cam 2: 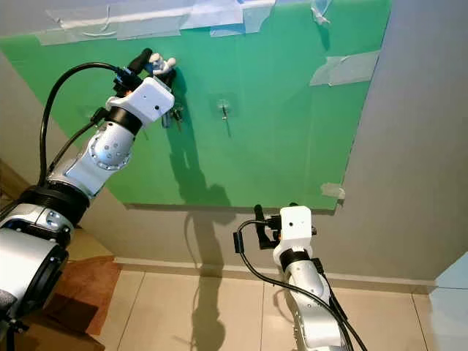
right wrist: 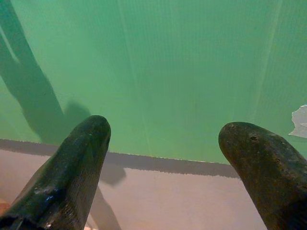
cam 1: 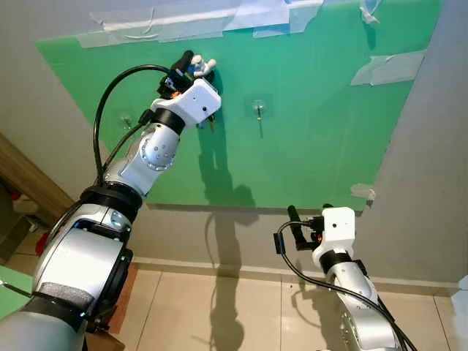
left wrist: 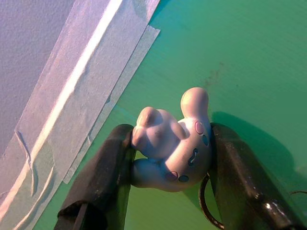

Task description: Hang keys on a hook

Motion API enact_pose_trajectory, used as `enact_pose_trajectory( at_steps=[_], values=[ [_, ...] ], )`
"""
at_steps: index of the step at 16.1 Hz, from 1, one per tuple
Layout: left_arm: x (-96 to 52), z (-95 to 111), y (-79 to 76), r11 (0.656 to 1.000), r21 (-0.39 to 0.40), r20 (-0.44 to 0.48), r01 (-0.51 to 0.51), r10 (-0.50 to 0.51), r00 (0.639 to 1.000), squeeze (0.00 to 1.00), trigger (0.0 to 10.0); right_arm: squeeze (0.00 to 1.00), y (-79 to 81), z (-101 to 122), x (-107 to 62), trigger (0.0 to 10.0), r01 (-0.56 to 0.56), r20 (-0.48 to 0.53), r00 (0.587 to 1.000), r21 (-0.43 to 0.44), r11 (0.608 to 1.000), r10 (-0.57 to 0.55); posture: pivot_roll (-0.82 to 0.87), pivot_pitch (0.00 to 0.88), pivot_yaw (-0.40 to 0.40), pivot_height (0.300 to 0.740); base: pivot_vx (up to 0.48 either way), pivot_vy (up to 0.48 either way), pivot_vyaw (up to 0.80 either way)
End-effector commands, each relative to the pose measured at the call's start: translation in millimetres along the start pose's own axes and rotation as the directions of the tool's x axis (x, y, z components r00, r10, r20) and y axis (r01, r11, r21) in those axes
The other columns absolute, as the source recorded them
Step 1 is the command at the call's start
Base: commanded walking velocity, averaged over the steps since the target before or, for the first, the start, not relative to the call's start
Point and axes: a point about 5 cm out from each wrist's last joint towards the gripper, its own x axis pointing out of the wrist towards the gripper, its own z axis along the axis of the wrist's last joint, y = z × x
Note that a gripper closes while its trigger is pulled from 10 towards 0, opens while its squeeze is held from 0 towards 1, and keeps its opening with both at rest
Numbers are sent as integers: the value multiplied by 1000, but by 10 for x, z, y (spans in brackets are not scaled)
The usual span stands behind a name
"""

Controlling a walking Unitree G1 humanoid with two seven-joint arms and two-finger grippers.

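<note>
Keys dangle below left pincer, which is clamped on their pale figurine fob against green board; not yet hung, nearest hook just beside; right pincer low, fingers apart.

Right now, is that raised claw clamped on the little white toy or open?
Clamped. In the wrist view, the left tool has both black fingers pressed against the white figure keychain, held near the green board.

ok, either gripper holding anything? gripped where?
Left gripper is shut on the keychain figurine, pinched at its sides, keys dangling below. Right gripper is open and holds nothing.
</note>
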Motion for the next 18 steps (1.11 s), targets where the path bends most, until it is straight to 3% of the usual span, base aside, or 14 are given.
enact_pose_trajectory(
  at_steps=[1,4,6,14,18],
  values=[
    [22,-26,108,999,-21,-16,-45,44,999,0,0,0,61,41,9,10000,-17,10,1000,1,1000,17,-95,59,215,740,0,0,0],
    [22,-86,158,993,-92,-69,-71,65,996,0,0,0,61,36,9,10000,-19,8,1000,-1,1000,19,-94,57,212,740,0,0,0],
    [-3,-113,16,986,-163,-99,20,-36,994,0,0,0,67,33,8,10000,-22,6,1000,-2,1000,22,-94,58,211,740,0,0,0],
    [-61,-205,-61,982,-181,-156,61,-90,984,0,0,0,82,13,1,10000,-30,-4,1000,-1,1000,30,-92,57,212,740,0,0,0],
    [-120,-246,-174,974,-192,-180,117,-152,972,0,0,0,92,7,-7,10000,-31,-8,999,2,1000,31,-90,64,217,740,0,0,0]
  ],
)
